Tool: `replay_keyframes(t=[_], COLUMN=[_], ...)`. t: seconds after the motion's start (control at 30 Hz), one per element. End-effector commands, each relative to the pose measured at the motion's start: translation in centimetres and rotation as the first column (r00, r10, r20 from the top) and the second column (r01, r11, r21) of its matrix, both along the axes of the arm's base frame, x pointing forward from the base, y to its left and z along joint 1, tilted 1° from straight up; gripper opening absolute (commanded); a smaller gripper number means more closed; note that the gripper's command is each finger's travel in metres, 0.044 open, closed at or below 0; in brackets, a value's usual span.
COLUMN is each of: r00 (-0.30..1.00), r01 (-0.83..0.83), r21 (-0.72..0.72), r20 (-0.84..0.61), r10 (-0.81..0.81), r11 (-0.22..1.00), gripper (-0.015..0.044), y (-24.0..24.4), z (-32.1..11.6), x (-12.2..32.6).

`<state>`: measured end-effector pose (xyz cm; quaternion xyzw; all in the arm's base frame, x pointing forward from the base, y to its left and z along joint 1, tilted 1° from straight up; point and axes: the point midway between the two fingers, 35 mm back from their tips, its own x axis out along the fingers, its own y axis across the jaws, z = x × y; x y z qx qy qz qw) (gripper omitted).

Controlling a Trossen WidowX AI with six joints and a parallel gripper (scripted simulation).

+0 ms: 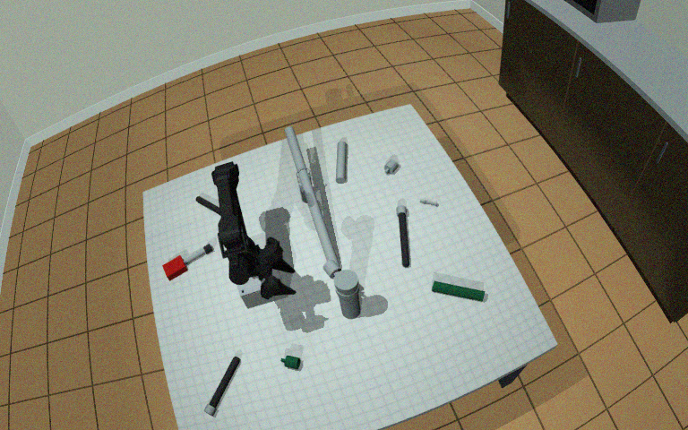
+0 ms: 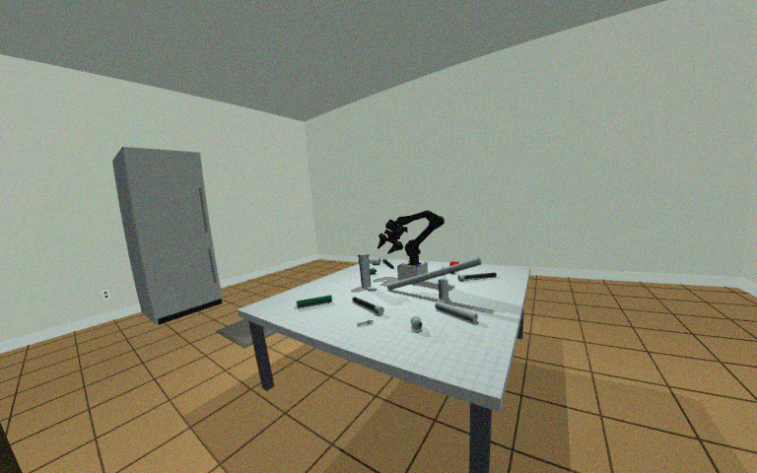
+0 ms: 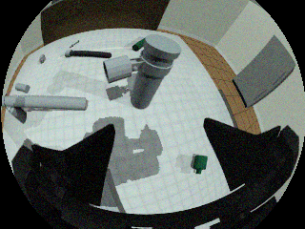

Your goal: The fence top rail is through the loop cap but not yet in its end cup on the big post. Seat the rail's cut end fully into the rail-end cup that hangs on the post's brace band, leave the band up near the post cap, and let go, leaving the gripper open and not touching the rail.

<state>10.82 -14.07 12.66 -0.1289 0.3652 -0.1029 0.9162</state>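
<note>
The grey rail (image 1: 318, 225) (image 2: 435, 274) (image 3: 59, 103) slopes through the loop on the short post (image 2: 443, 290), its end toward the big post lower. The big post (image 1: 349, 305) (image 2: 364, 273) (image 3: 145, 91) stands upright. Its brace band (image 3: 155, 69) sits just under the post cap (image 1: 346, 279) (image 3: 162, 47). The rail-end cup (image 1: 331, 267) (image 3: 117, 69) hangs on the band, facing the rail side. In the wrist view the rail's end shows apart from the cup and appears lower. My gripper (image 1: 294, 281) (image 2: 384, 249) (image 3: 160, 125) is open and empty, above the table beside the post, touching neither.
A green fitting (image 1: 291, 362) (image 3: 200, 162) lies near the gripper's side of the post. A green bar (image 1: 458, 290) (image 2: 313, 302), black rods (image 1: 404, 238) (image 1: 223, 385), a loose grey tube (image 1: 341, 162) (image 2: 456, 311) and a red-headed piece (image 1: 175, 267) lie around the table.
</note>
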Motion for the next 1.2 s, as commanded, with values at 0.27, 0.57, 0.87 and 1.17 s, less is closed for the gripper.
replay_keyframes(t=[0.27,0.57,0.87,1.17], r00=[0.978,0.944,0.915,0.904], r01=[-0.131,-0.171,-0.204,-0.234], r21=[0.230,0.304,0.322,0.324], r20=[-0.132,-0.223,-0.274,-0.275], r10=[0.164,0.245,0.297,0.328], r11=[0.964,0.937,0.924,0.917], gripper=[0.0440,0.0440,0.0440,0.0440], y=[3.8,8.3,14.6,20.2], z=[1.2,2.3,3.7,4.9], x=[5.8,9.6,12.3,13.2])
